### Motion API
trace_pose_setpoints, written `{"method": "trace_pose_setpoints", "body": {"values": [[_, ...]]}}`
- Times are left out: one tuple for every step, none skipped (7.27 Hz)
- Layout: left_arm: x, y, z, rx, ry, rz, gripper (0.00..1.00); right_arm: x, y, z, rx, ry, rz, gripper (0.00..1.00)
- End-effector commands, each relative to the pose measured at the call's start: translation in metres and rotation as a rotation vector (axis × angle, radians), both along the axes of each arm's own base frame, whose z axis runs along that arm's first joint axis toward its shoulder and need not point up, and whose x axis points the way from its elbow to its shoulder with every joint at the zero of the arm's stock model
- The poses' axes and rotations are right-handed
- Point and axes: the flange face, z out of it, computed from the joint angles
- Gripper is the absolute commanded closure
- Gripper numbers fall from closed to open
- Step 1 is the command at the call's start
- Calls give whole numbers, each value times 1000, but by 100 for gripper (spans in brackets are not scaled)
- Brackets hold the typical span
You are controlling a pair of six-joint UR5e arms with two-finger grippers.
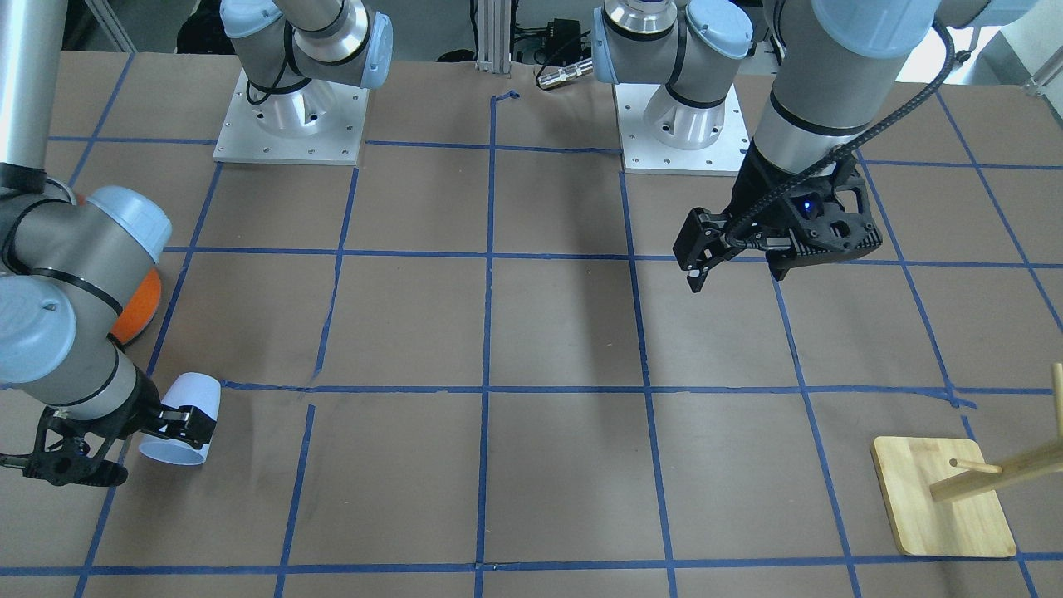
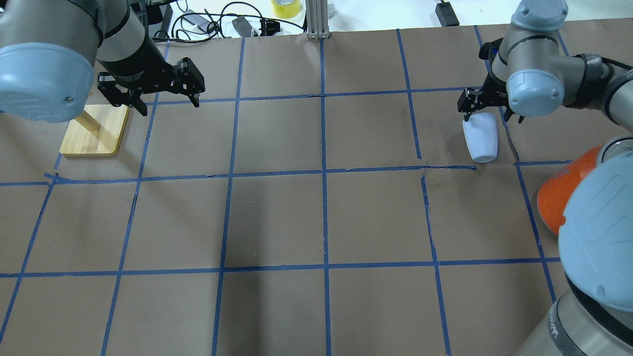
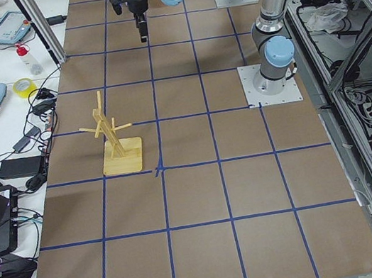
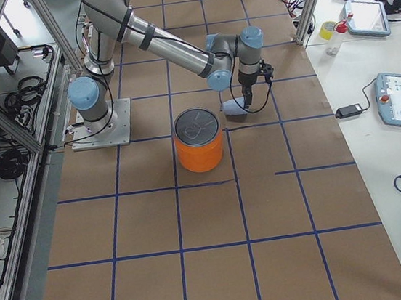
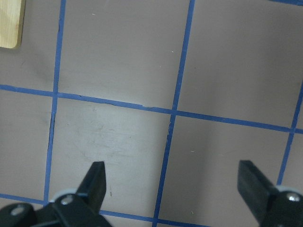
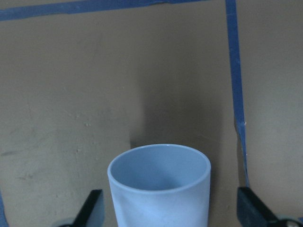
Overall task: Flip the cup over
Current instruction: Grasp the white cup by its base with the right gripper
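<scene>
The cup [image 1: 193, 397] is a small pale blue-white tumbler that lies tilted on its side on the brown table paper, at the robot's far right. It also shows in the overhead view [image 2: 480, 143], the right wrist view [image 6: 159, 182] and the exterior right view [image 4: 235, 109]. My right gripper [image 1: 170, 428] is open, with one finger on each side of the cup's wide end and a gap on both sides [image 6: 170, 208]. My left gripper [image 2: 169, 105] is open and empty above bare paper [image 5: 173, 184].
A big orange can [image 4: 200, 146] with a silver lid stands just behind the right arm's elbow [image 2: 556, 198]. A wooden peg stand [image 2: 94, 131] on a square base [image 1: 942, 498] sits near the left gripper. Blue tape lines grid the paper.
</scene>
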Motion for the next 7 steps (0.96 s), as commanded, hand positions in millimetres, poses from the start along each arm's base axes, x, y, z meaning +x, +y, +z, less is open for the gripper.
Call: {"method": "trace_pose_setpoints", "body": {"values": [[0,0,-2,3,-3,0,0,0,3,-19,-1,0,21,0],[0,0,-2,3,-1,0,0,1,6,-22,7,0,36,0],[0,0,-1,2,-3,0,0,2,7,-25,12,-6,42,1],[0,1,-4,8,-1,5,0,3,11,-33,25,-16,46,1],[0,2,-4,6,-2,2,0,4,14,-37,24,-15,76,2],[0,2,-4,8,-2,2,0,4,14,-37,25,-14,105,5],[0,1,-5,8,-1,2,0,3,12,-34,6,-7,107,5]]}}
